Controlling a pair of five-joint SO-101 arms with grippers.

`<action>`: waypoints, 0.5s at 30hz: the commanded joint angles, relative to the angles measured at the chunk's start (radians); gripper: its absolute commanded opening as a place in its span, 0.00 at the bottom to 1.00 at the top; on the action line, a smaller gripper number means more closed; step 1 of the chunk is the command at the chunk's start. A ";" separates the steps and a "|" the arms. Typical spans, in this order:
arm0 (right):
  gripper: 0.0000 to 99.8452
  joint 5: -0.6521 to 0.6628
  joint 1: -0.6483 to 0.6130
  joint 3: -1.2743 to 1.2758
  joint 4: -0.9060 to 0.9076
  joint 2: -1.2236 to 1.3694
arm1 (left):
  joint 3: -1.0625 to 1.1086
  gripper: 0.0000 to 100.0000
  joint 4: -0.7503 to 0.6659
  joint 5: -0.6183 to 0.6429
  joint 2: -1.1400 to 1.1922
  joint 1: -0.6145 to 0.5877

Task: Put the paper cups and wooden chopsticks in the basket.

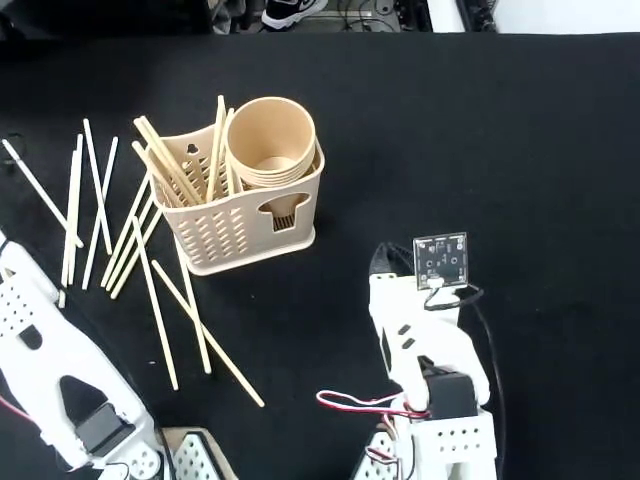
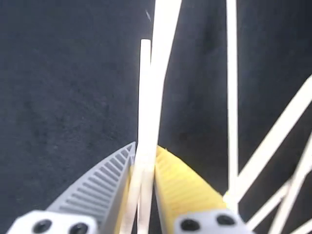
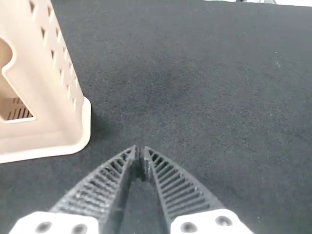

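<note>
While right gripper (image 3: 140,155) sits closed, empty — left gripper (image 2: 146,146) pinches two chopsticks (image 2: 145,97) between jaws.

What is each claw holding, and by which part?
Left claw pinches two wooden chopsticks near their ends closest to the arm; right claw is shut on nothing.

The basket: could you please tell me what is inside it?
Inside the basket, a nested stack of paper cups sits at one end, with several wooden chopsticks leaning beside it. The basket's wall hides their lower ends and the floor.
</note>
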 commanded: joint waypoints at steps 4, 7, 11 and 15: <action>0.02 0.011 0.011 -0.004 0.002 -0.071 | -0.058 0.03 0.003 0.106 -0.351 0.047; 0.02 0.011 0.011 -0.004 0.002 -0.071 | -0.054 0.03 0.003 0.144 -0.466 0.076; 0.02 0.011 0.011 -0.004 0.002 -0.071 | -0.051 0.03 0.005 0.178 -0.563 0.111; 0.02 0.011 0.011 -0.004 0.002 -0.071 | -0.051 0.03 0.006 0.218 -0.608 0.125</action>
